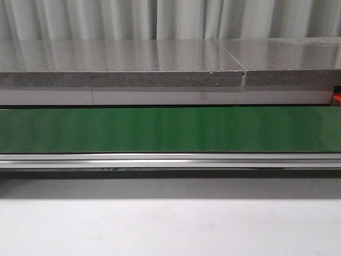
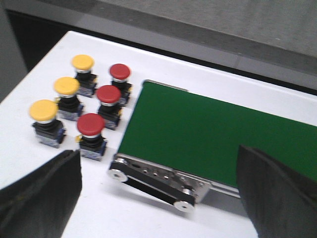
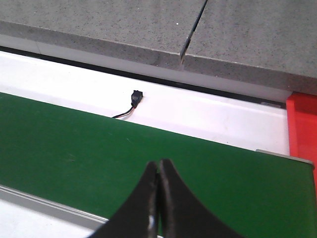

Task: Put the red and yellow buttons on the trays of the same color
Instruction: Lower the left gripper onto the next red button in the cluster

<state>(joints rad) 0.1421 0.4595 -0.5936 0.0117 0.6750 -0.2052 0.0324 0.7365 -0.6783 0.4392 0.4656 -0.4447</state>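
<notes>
Even bright light, soft blur, glossy reflections

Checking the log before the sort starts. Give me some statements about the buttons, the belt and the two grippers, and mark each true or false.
1. Three yellow buttons and three red buttons stand on the white table beside the end of the green belt. True.
2. One red button already lies on the belt. False: the belt is bare in all three views.
3. The left gripper is open with nothing between its fingers. True.
4. The right gripper is wide open. False: its fingertips meet above the belt, holding nothing.
5. A red tray shows past the belt's end in the right wrist view. True.
6. A yellow tray holds two buttons. False: no yellow tray is visible.
</notes>
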